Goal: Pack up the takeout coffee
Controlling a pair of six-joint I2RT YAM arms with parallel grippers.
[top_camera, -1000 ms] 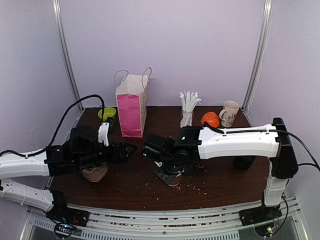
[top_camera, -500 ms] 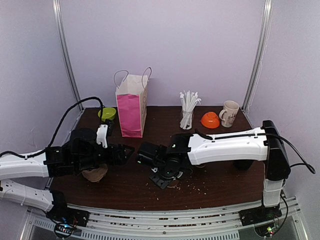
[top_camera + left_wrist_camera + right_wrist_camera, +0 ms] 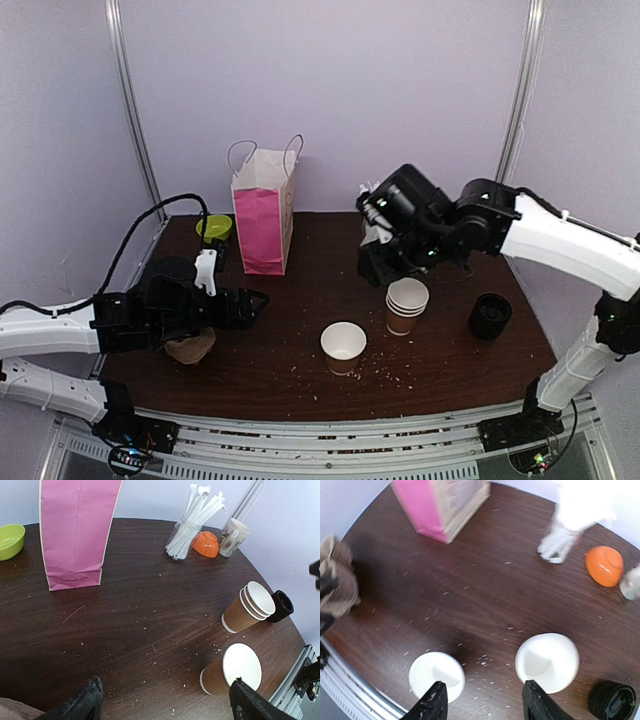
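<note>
well, the left end effector [image 3: 167, 706] gapes wide and empty well above the bench [image 3: 280, 375]. one brown paper cup [image 3: 343, 347], white-rimmed, open-topped, stands upright front-middle; a nested cup stack [image 3: 406, 304] sits just right, the right end effector [image 3: 485, 706] above it, parted, empty.

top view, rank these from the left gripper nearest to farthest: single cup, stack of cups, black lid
From the left gripper:
1. single cup, front centre, just to its right
2. stack of cups, further right
3. black lid, far right side
</note>
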